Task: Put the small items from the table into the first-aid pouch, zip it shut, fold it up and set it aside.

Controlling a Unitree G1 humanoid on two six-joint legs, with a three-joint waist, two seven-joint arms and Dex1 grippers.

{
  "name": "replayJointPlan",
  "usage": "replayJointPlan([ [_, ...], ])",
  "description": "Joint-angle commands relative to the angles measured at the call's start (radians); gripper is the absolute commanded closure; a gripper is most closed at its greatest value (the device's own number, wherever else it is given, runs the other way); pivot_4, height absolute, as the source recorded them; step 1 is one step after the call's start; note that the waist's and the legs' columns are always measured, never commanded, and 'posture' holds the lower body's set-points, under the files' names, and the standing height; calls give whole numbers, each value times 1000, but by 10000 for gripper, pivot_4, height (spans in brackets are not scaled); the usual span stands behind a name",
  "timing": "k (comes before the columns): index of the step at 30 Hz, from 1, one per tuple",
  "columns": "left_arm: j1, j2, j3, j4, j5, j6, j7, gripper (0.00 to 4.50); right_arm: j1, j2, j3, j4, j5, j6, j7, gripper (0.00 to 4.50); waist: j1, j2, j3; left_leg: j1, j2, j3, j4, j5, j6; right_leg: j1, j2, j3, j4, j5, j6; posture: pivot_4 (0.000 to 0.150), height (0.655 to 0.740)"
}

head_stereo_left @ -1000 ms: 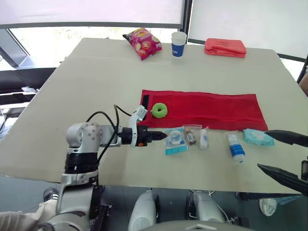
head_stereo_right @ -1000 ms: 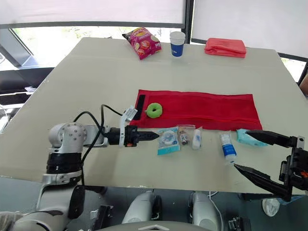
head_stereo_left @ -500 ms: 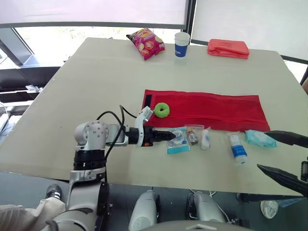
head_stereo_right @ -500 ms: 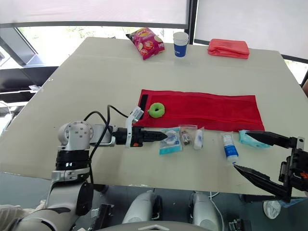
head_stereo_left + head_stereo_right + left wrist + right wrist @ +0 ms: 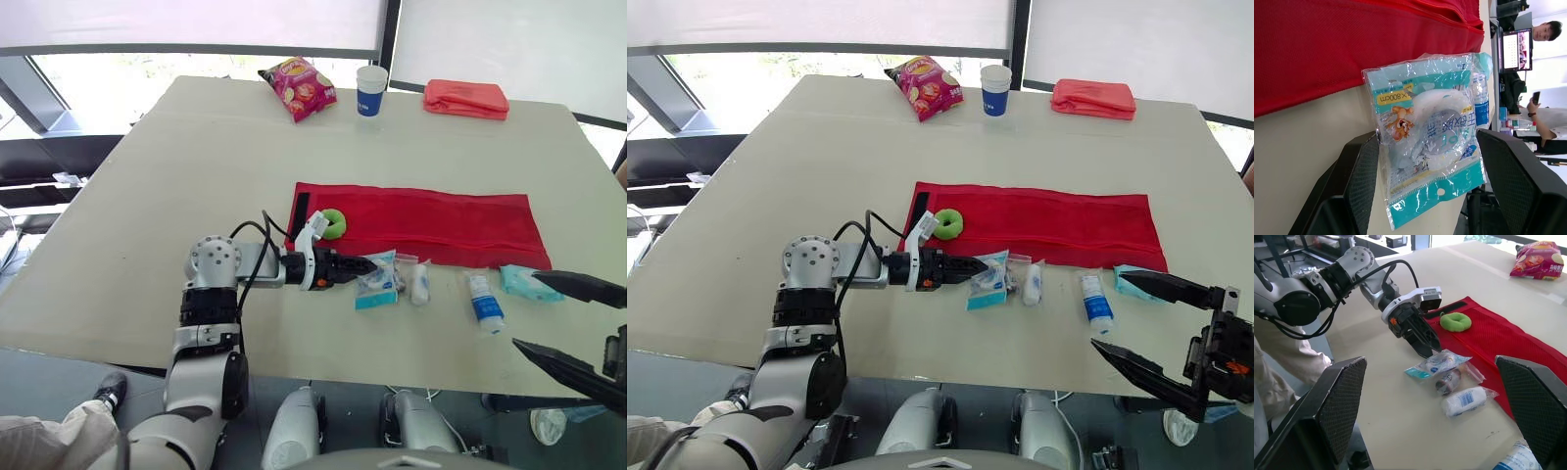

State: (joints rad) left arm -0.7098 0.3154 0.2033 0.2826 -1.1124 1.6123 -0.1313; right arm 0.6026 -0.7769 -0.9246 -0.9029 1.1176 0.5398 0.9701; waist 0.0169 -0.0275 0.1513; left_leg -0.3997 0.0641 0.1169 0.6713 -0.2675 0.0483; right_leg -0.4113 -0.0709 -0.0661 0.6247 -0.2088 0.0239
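- Left wrist view: I saw the left gripper [image 5: 1428, 136] with its fingers apart, one on either side of the tape packet [image 5: 1425, 117]. I could make out no squeeze.
- The packet lay on the table [image 5: 196, 147], just beside the red pouch [image 5: 431, 220], which was spread flat.
- The right gripper [image 5: 524, 309] hung wide open and empty, near the tube [image 5: 483, 299].

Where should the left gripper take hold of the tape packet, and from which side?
Grip the tape packet by its flat teal hang-hole strip, probably coming low from the robot's left, where the left gripper stands open. That strip faces the near table edge and is thin; the roll bulges in the middle.
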Motion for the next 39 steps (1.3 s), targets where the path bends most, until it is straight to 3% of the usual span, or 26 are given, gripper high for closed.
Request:
replayJointPlan([
  [1, -31, 47, -25, -1, 5, 2, -7, 11565, 14, 11, -21, -22, 8, -30, -9, 0, -2, 0, 0, 0, 0, 0, 0, 0, 0, 0, 0, 0, 0, 0, 0, 1500, 7400],
  [3, -41, 72, -56, -16, 33, 2, -31, 11565, 21, 15, -19, -27, 6, -36, -14, 0, -2, 0, 0, 0, 0, 0, 0, 0, 0, 0, 0, 0, 0, 0, 0, 1500, 7400],
  [7, -61, 103, -117, -33, 54, 2, -95, 358, 46, 30, -20, -47, 9, -51, -29, 0, -1, 0, 0, 0, 0, 0, 0, 0, 0, 0, 0, 0, 0, 0, 0, 1500, 7400],
  [14, -72, 87, -157, -5, 155, -3, -174, 358, 76, 49, -3, -72, -2, -79, -53, 0, -1, 0, 0, 0, 0, 0, 0, 0, 0, 0, 0, 0, 0, 0, 0, 1500, 7400],
  [24, -86, -12, -121, 60, 151, 2, -206, 358, 112, 69, 12, -102, -9, -109, -79, 0, 16, 1, -1, -1, -3, -4, 0, 0, 1, 0, -2, 3, 0, -1, 2, 1500, 7400],
  [29, -70, -48, -124, 36, 201, -5, -218, 19190, 106, 66, 41, -100, -19, -117, -89, 0, 20, 0, -1, -2, -6, -4, 0, 0, 1, 0, -2, 3, 0, -2, 2, 1500, 7400],
  [34, -53, -98, -90, 23, 228, -47, -236, 42702, 78, 61, 103, -96, -44, -125, -112, 0, 20, 0, -1, -2, -6, -5, 0, 0, 1, 0, -1, 3, 0, -2, 2, 1500, 7400],
  [35, -50, -104, -80, 19, 229, -53, -240, 44752, 72, 60, 115, -93, -51, -126, -115, 0, 20, 0, -1, -2, -6, -5, 0, 0, 1, 0, -2, 3, 0, -2, 3, 1500, 7400],
  [39, -36, -106, -19, -24, 210, -42, -250, 44752, 38, 37, 153, -67, -69, -123, -118, 0, 17, 0, -1, -2, -7, -6, 0, 0, 1, 0, -1, 3, 0, -2, 2, 1500, 7400],
])
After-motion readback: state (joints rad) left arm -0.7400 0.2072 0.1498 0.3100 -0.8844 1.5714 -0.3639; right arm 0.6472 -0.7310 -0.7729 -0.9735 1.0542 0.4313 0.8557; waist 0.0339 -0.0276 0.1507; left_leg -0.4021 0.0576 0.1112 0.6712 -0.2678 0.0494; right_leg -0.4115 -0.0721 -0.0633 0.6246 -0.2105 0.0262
